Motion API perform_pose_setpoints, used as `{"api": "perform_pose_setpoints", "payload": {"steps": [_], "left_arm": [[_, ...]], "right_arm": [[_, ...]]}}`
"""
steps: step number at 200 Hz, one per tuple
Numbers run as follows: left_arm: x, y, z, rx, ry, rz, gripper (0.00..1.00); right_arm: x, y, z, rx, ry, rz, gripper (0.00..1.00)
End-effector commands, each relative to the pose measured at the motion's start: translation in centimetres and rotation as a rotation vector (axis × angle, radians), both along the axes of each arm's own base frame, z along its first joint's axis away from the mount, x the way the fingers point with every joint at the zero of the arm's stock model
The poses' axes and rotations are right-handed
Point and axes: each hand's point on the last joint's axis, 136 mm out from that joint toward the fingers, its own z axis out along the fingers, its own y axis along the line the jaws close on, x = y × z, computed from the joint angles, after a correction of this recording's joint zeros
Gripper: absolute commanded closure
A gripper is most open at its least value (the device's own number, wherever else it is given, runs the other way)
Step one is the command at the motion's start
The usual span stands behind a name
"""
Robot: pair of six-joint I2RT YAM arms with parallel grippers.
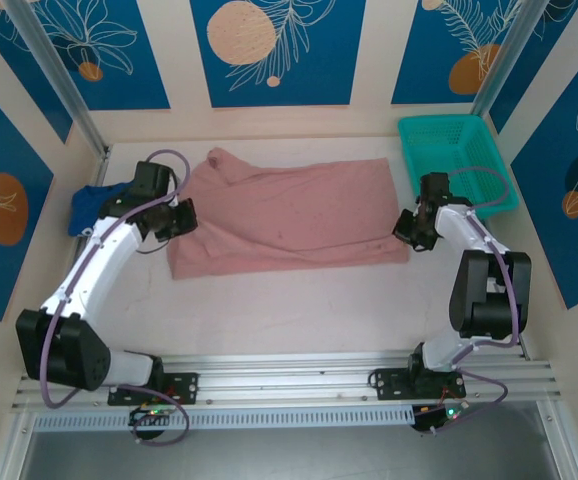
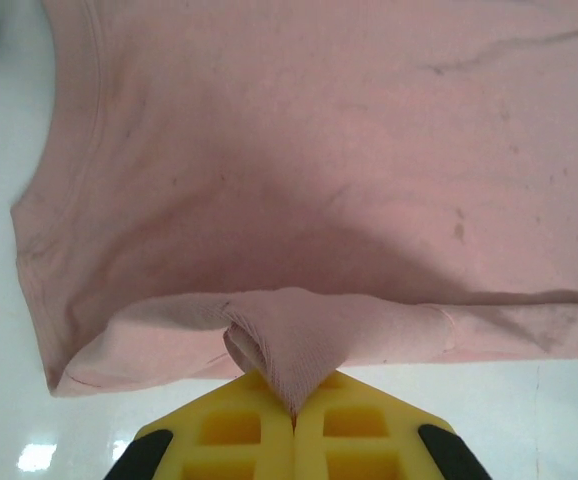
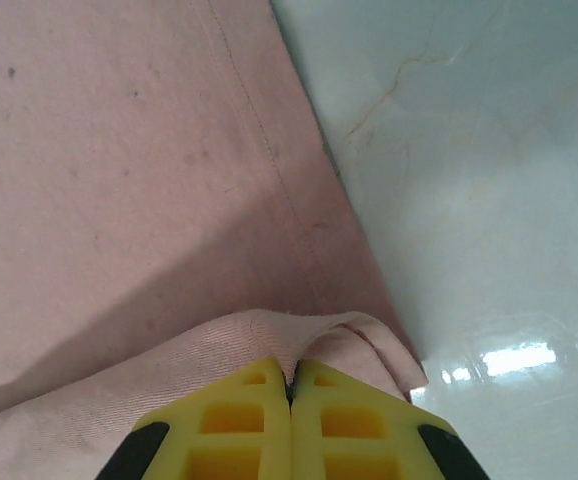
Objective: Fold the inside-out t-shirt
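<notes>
Left wrist: t-shirt (image 2: 319, 150) edge pinched in left hand (image 2: 294, 405).

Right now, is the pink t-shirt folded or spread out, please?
Mostly spread: the pink t-shirt is partly lifted off the table; left gripper and right gripper pinch its opposite ends.

Matt cloth t-shirt (image 1: 289, 215), glossy table (image 1: 289, 310)

Cream walls (image 1: 177, 60) carrying blue panels (image 1: 314, 65) with orange discs (image 1: 241, 32) surround a glossy white tabletop (image 1: 289, 310) reflecting light
</notes>
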Motion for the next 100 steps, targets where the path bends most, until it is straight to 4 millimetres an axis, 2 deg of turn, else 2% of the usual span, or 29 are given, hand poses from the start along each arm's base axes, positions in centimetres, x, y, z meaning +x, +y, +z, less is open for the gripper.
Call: {"api": "perform_pose_setpoints", "payload": {"steps": [1, 36, 100], "left_arm": [[2.0, -0.1, 0.9, -0.014, -0.043, -0.027, 1.0], [3.8, 0.0, 0.5, -0.024, -0.04, -0.022, 1.0], [5.8, 0.9, 0.4, -0.016, -0.043, -0.002, 1.0]], "right_arm": [[1.2, 0.1, 0.6, -0.017, -0.022, 0.021, 0.94], [1.9, 0.1, 0.1, -0.028, -0.009, 0.025, 0.94], [2.9, -0.2, 0.0, -0.052, -0.007, 0.029, 0.94]]}}
